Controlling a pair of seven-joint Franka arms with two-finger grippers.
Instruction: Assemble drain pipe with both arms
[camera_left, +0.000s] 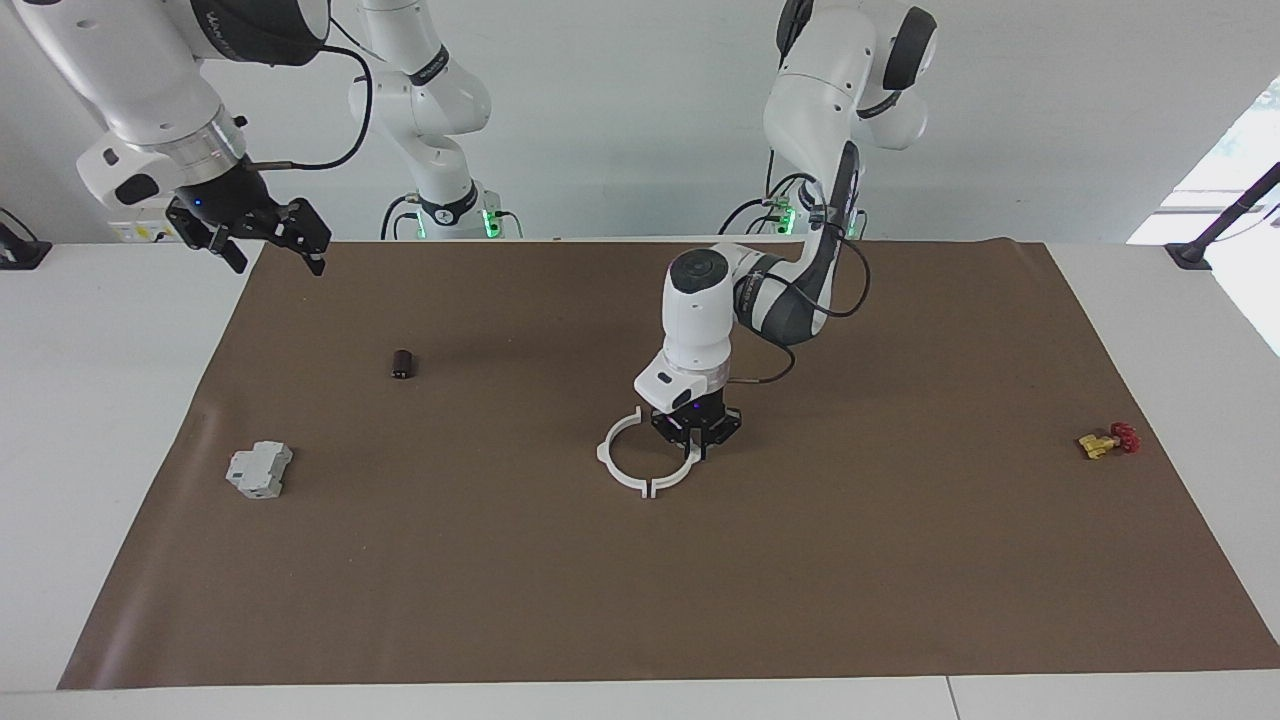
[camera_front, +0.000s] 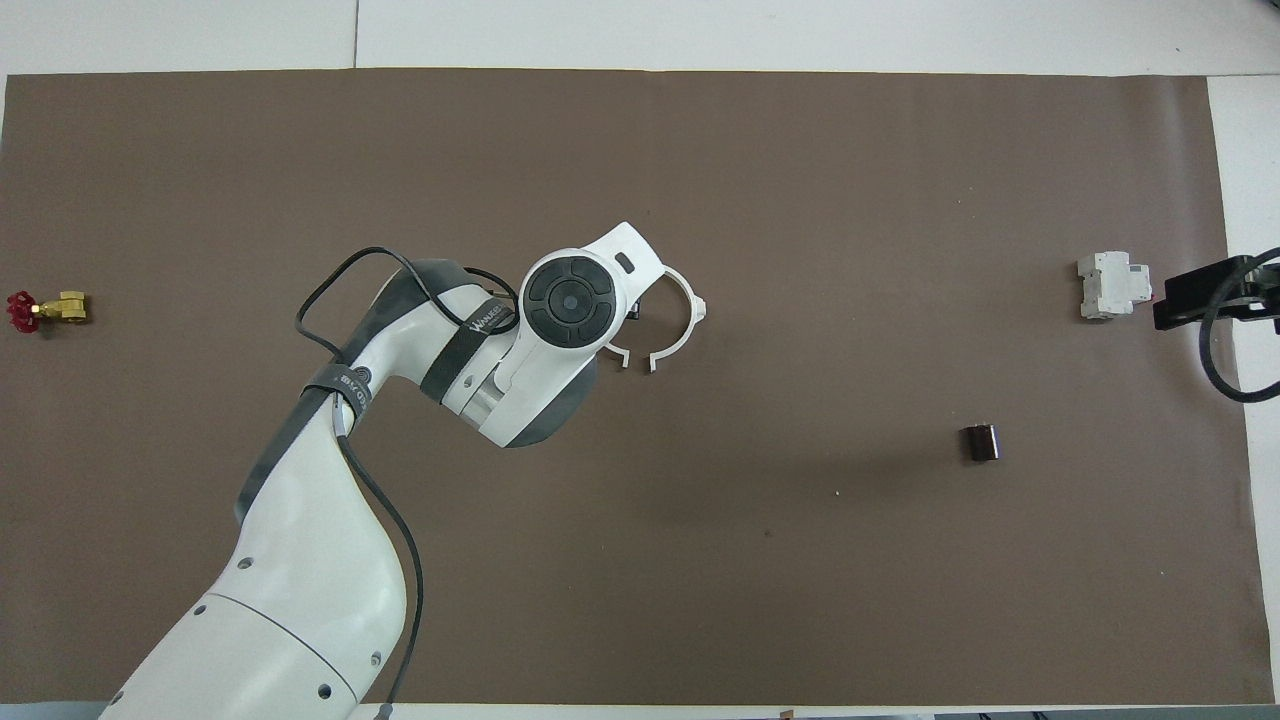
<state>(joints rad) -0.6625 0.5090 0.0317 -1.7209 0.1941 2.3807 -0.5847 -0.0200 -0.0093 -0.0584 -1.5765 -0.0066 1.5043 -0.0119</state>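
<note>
At mid-desk (camera_left: 900, 560), one half of the drain pipe (camera_left: 640, 470) is pinched at its thin rim by the closed left pincer (camera_left: 697, 447); light, springy plastic is judged. The right pincer (camera_left: 268, 243) is held wide, empty, over the desk's edge, waiting.
</note>
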